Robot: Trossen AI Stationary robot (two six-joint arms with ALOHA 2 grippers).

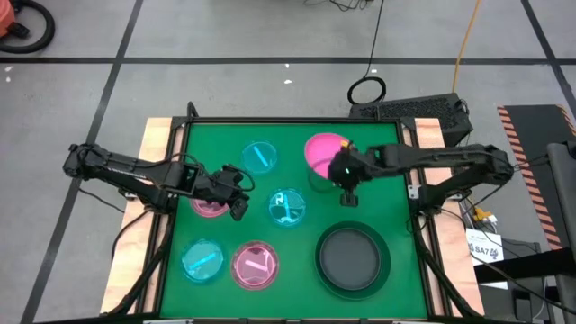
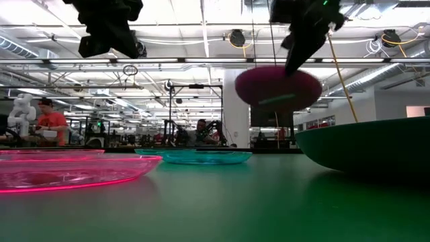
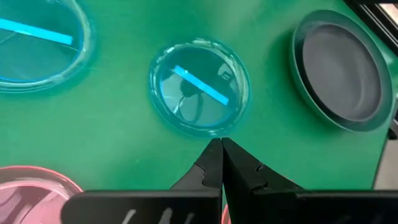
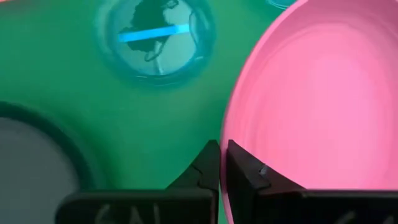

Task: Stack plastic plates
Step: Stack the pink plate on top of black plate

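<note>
My right gripper (image 1: 346, 180) is shut on the opaque pink plate (image 1: 322, 151), held in the air over the far middle of the green mat. In the low view the pink plate (image 2: 279, 87) hangs clear below the gripper. My left gripper (image 3: 221, 155) is shut and empty, raised above a translucent pink plate (image 1: 209, 207) on the mat's left. A cyan plate (image 1: 286, 207) lies flat at the centre. The large dark plate (image 1: 351, 261) rests on the near right. A smaller black plate lies inside it. My right gripper pinches the opaque pink plate by its rim (image 4: 225, 140), on the side nearest the dark plate. One finger (image 4: 208, 163) is outside the rim and one finger (image 4: 245, 169) over the plate's inner face. The fingers come from above. The plate is lifted clear and tilted.
More small plates lie flat on the mat: a cyan plate (image 1: 259, 156) at the far side, a cyan plate (image 1: 202, 261) and a translucent pink plate (image 1: 255, 265) at the near left. Wooden boards (image 1: 157, 135) border the mat. People stand in the room behind.
</note>
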